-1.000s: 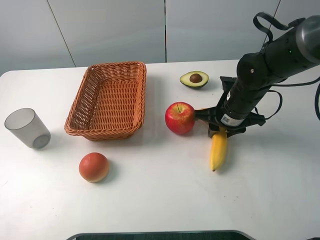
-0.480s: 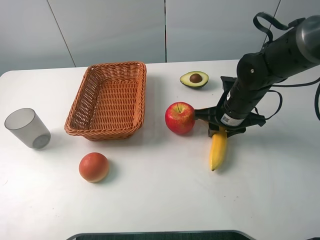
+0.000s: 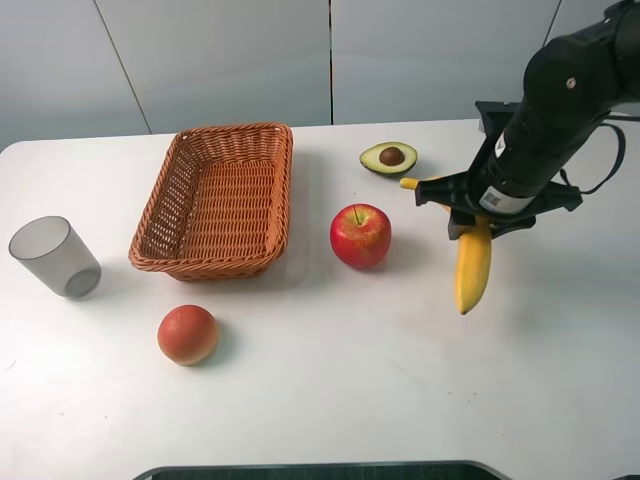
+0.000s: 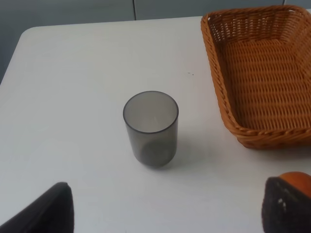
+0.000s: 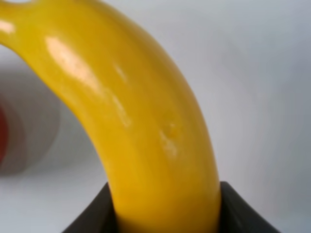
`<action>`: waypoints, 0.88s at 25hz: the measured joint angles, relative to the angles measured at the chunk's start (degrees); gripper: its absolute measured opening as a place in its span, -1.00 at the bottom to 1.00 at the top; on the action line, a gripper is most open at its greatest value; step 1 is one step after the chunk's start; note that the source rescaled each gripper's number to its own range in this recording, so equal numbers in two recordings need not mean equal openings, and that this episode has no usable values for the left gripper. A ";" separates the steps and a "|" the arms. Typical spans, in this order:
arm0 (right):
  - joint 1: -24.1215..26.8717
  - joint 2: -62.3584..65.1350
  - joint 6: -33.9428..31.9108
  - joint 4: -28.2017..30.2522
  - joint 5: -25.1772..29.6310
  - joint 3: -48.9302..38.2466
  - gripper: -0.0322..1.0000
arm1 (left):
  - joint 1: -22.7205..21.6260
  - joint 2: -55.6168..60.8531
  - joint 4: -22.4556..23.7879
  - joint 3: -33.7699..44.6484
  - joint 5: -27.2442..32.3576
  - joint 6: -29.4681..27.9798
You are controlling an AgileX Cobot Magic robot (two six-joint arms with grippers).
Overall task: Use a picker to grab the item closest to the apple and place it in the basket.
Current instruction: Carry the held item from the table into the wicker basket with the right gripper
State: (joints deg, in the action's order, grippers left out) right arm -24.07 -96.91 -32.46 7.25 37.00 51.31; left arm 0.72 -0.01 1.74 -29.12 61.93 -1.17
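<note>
A yellow banana (image 3: 472, 268) hangs lifted above the table, right of the red apple (image 3: 360, 235), with my right gripper (image 3: 468, 212) shut around its middle. In the right wrist view the banana (image 5: 146, 121) fills the frame, clamped between two dark fingers (image 5: 95, 216). The woven basket (image 3: 160, 215) stands left of the apple and holds nothing. My left gripper (image 4: 165, 213) is open over the table's left side, its dark fingertips (image 4: 48, 208) wide apart and nothing between them. The left arm does not show in the exterior view.
A halved avocado (image 3: 389, 157) lies behind the apple. An orange-pink fruit (image 3: 187, 334) sits in front of the basket. A grey translucent cup (image 3: 55, 257) stands at the far left, in the left wrist view as the cup (image 4: 150, 127) beside the basket (image 4: 228, 97).
My right gripper has risen and shifted right and away from the apple, carrying the banana up off the table. Everything else has stayed put.
</note>
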 joint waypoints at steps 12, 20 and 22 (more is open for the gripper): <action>-12.04 -0.98 1.46 -0.29 17.01 21.40 -0.94 | 0.00 0.00 0.00 0.00 0.00 0.00; -17.94 -13.29 1.68 -1.95 18.25 39.32 -0.94 | 0.00 0.00 0.00 0.00 0.00 0.00; -19.11 -16.54 1.91 -2.55 18.37 43.51 -0.94 | 0.00 0.00 0.00 0.00 0.00 0.14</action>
State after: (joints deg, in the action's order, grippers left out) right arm -43.18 -113.45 -30.54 4.70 55.37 94.82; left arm 0.72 -0.01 1.74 -29.12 61.93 -1.02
